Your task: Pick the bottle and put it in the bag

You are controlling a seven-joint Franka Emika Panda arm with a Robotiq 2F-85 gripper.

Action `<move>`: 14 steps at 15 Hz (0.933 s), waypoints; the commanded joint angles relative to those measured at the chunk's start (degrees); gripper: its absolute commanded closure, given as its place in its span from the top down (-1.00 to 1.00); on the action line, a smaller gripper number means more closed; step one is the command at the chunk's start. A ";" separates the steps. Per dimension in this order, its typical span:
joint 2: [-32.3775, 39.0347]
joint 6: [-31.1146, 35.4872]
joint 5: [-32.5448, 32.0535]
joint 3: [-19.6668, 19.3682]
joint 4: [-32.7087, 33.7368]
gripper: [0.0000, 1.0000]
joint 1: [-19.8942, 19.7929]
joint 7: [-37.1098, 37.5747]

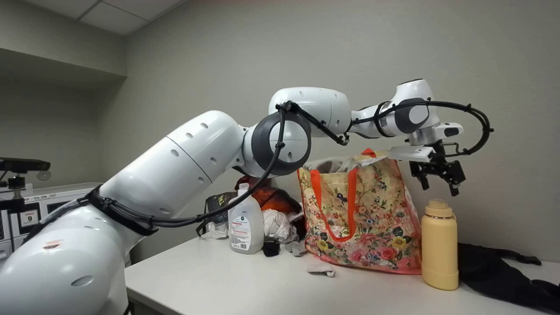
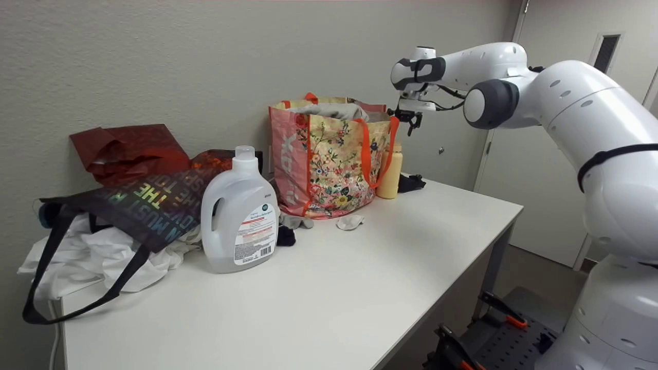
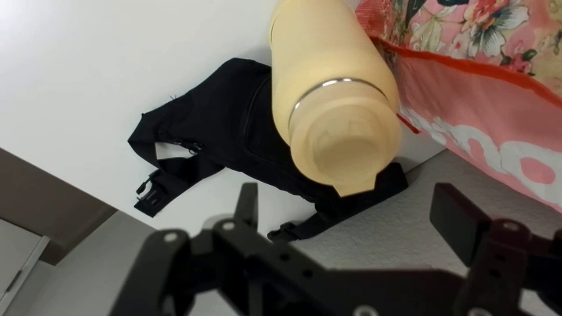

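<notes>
The tall pale yellow bottle (image 1: 439,245) stands upright on the table, close beside the floral bag. It also shows in an exterior view (image 2: 391,172), partly behind the bag's handle, and in the wrist view (image 3: 325,48) with its cap toward the camera. The floral tote bag (image 1: 363,218) stands upright with red-orange handles; grey cloth (image 2: 334,110) shows at its open top. Its side also shows in the wrist view (image 3: 478,101). My gripper (image 1: 440,188) is open and empty, above the bottle's cap and apart from it. Its spread fingers show in the wrist view (image 3: 347,194).
A black strapped cloth bag (image 3: 219,114) lies beside and behind the bottle. A white labelled detergent bottle (image 2: 241,221) stands on the table (image 2: 360,288) near a heap of cloths and bags (image 2: 123,210). A small pale cloth (image 1: 321,269) lies before the tote. A wall stands behind.
</notes>
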 commanded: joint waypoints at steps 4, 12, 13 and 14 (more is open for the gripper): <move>2.60 -3.31 -0.70 -0.68 2.11 1.00 0.14 1.59; 3.45 -3.52 -0.80 -0.81 2.66 0.94 0.17 1.88; 3.50 -3.48 -0.85 -0.85 2.78 0.47 0.17 1.91; 3.54 -3.46 -0.84 -0.85 2.89 0.46 0.15 1.98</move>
